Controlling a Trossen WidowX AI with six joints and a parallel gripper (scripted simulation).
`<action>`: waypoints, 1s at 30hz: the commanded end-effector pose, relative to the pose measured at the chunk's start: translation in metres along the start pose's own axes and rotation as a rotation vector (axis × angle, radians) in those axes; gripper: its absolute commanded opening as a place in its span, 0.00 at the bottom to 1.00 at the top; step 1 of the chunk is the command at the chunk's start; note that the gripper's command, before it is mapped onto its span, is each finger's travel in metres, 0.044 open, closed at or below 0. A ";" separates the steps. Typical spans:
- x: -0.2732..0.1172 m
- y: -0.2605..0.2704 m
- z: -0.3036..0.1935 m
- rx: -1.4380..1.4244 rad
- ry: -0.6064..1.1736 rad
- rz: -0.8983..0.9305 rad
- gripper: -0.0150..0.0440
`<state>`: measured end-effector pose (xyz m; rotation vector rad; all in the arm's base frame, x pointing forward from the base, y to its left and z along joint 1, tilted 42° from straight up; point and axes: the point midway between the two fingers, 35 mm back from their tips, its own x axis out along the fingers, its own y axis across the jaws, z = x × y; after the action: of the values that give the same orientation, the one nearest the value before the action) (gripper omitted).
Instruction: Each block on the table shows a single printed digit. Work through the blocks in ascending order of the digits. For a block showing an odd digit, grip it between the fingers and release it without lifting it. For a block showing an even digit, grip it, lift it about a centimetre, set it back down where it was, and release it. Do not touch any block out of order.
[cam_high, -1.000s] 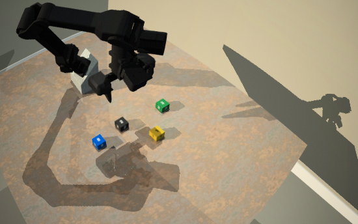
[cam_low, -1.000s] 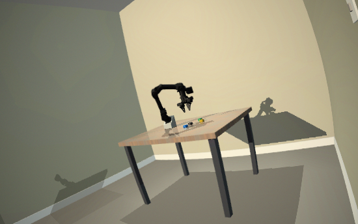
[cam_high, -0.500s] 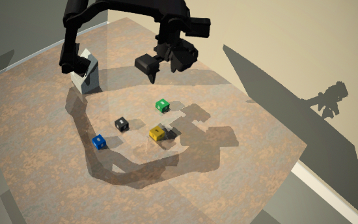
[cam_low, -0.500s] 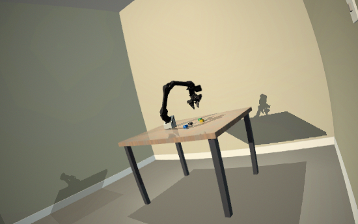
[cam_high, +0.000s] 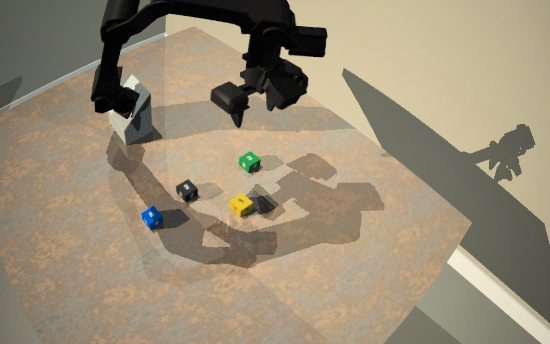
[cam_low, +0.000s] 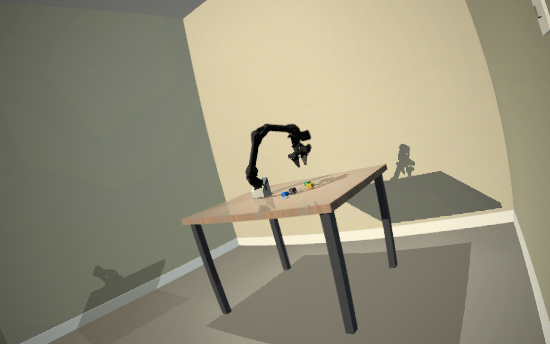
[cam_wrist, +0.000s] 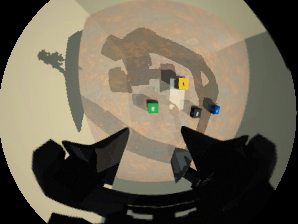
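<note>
Blocks (four), below open tool

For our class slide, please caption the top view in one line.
Open gripper above a table bearing four colored blocks.

In the exterior view, a desk with a mottled brown top and dark legs stands on a grey floor. A grey-green wall fills nine o'clock; a cream wall rises at twelve. A pale baseboard crosses at four o'clock. Light throws shadows across floor and walls.
</note>
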<state>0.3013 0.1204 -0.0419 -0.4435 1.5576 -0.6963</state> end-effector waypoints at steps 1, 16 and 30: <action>0.000 0.001 -0.001 0.005 0.005 0.004 0.93; 0.001 -0.087 0.083 0.008 0.003 -0.002 0.93; 0.001 -0.087 0.083 0.008 0.003 -0.002 0.93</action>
<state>0.3714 0.0430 0.0139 -0.4286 1.5568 -0.7051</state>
